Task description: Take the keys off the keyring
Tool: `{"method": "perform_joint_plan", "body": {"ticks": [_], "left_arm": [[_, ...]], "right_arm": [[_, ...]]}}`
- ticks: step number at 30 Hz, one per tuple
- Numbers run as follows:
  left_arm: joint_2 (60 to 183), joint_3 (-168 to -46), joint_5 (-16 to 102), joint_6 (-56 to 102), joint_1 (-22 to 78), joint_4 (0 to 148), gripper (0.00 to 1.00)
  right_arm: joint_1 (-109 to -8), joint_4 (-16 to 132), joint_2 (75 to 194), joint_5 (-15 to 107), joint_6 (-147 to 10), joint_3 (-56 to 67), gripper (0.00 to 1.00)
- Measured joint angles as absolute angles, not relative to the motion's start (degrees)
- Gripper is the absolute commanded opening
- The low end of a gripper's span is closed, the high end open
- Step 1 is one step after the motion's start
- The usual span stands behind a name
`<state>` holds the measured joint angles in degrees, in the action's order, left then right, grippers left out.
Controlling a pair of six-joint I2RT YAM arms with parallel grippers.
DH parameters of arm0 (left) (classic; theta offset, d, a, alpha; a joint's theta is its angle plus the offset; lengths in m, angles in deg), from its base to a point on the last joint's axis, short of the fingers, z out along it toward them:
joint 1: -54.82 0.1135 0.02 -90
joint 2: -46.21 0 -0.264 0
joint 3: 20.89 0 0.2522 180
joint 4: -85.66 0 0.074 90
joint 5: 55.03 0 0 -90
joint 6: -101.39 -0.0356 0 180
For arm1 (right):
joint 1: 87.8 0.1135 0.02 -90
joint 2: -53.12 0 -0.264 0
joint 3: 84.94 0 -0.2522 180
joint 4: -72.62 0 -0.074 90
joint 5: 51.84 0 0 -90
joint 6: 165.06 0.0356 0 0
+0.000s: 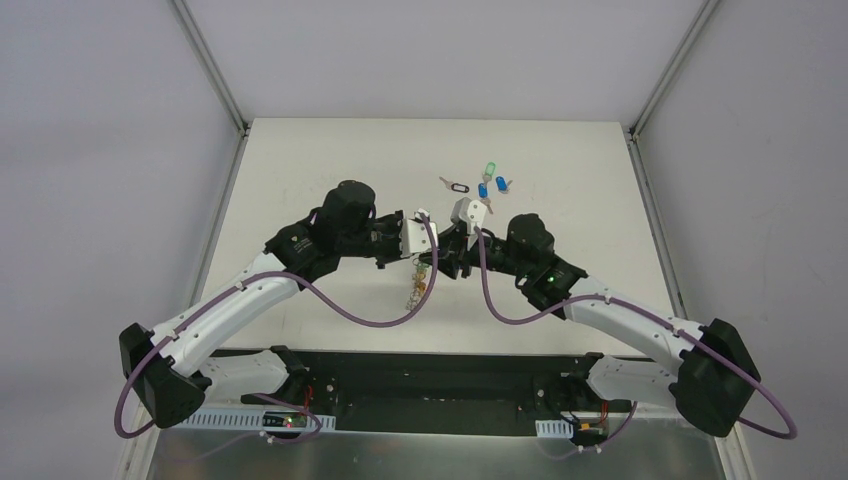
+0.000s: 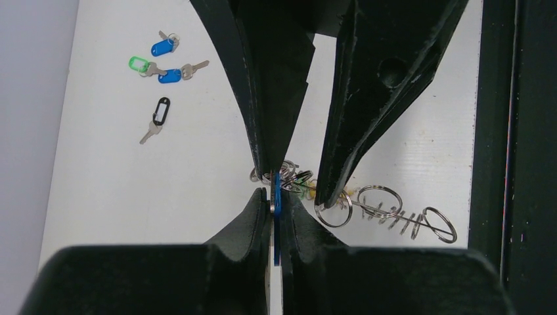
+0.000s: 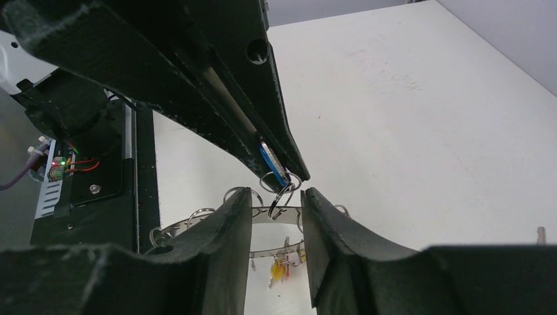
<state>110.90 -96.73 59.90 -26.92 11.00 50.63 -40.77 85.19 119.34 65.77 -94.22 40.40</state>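
Note:
My left gripper [image 2: 276, 203] is shut on a blue tag [image 2: 276, 191] whose small split ring hangs on the keyring [image 3: 279, 213]. The keyring is held in the air over the table's near middle [image 1: 418, 288], with a yellow tag [image 3: 279, 268] dangling below it. My right gripper [image 3: 277, 197] is open, its fingers [image 3: 236, 230] on either side of the keyring's band and the blue tag's split ring [image 3: 282, 190]. In the left wrist view the right fingers [image 2: 368, 98] come down from above. Several small split rings [image 2: 379, 200] show along the keyring.
Several loose keys lie on the far table: a black tag [image 1: 458, 186], a green tag [image 1: 490, 168] and two blue tags [image 1: 483, 189] [image 1: 501, 184]. They also show in the left wrist view [image 2: 160, 111]. The dark base rail [image 1: 430, 375] runs along the near edge.

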Motion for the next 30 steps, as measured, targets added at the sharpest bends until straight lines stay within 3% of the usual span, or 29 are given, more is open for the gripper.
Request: {"method": "perform_joint_plan", "body": {"ticks": [6,18,22,30], "left_arm": [[110.8,-96.7,59.9,-26.9,11.0,50.6,0.0],[110.7,-96.6,59.9,-26.9,11.0,50.7,0.0],[110.6,-96.6,60.0,-26.9,11.0,50.7,0.0],[110.5,-96.5,60.0,-26.7,11.0,50.7,0.0]], "right_arm": [[-40.8,85.1,118.1,65.4,-94.2,40.8,0.28],[-40.8,84.7,118.0,65.4,-94.2,40.9,0.19],[-40.8,84.7,118.1,65.4,-94.3,40.9,0.0],[-40.8,83.9,117.7,64.9,-94.3,40.9,0.0]]}}
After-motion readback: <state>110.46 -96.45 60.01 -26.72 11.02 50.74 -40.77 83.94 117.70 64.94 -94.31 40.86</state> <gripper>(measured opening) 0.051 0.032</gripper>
